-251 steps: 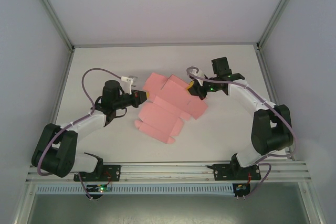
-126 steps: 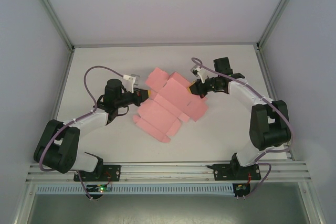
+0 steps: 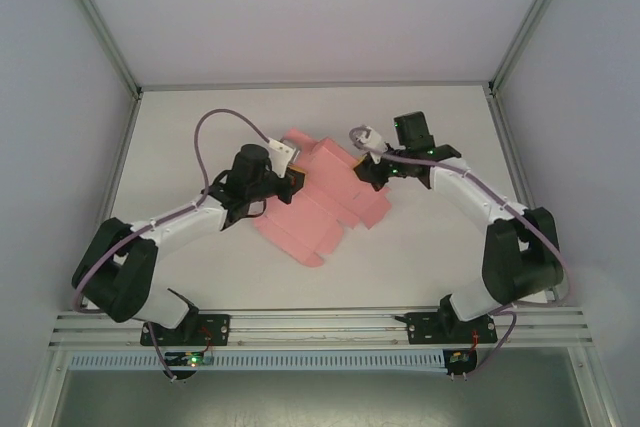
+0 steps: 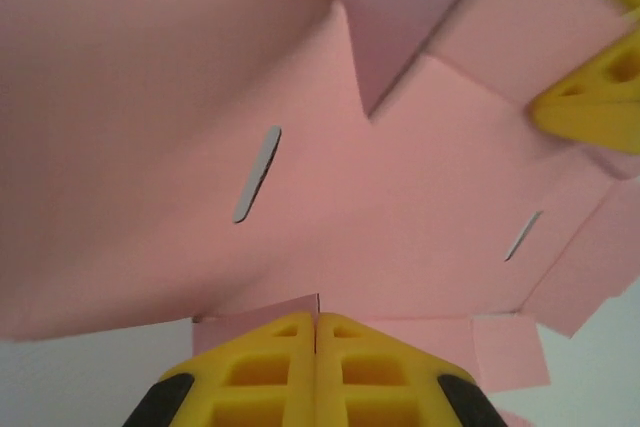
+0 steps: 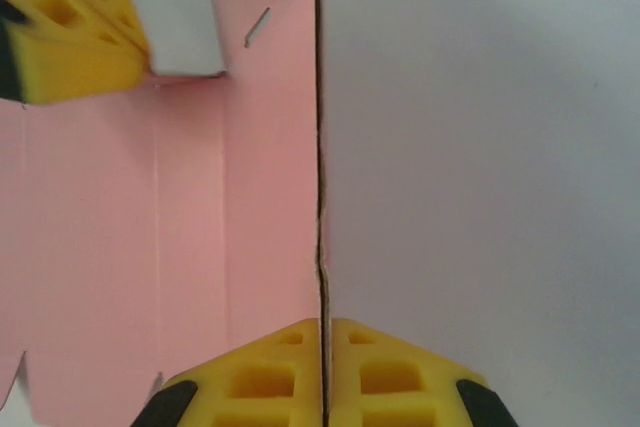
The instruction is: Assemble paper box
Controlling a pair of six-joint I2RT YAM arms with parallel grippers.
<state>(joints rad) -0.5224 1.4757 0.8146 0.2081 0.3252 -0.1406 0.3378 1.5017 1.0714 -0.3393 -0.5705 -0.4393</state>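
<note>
Lying partly unfolded on the white desk, the pink die-cut card paper box is light, floppy and crease-prone; grip panel edges. The right gripper pinches its raised right panel; the left gripper, closed, meets its left edge.

The top external camera is looking steeply down from above and behind the arm bases, taking in the whole table from afar. The wrist cameras are looking along the left gripper and right gripper, very close to the paper box. They are sharing its creased panels, each catching the other's yellow finger.
</note>
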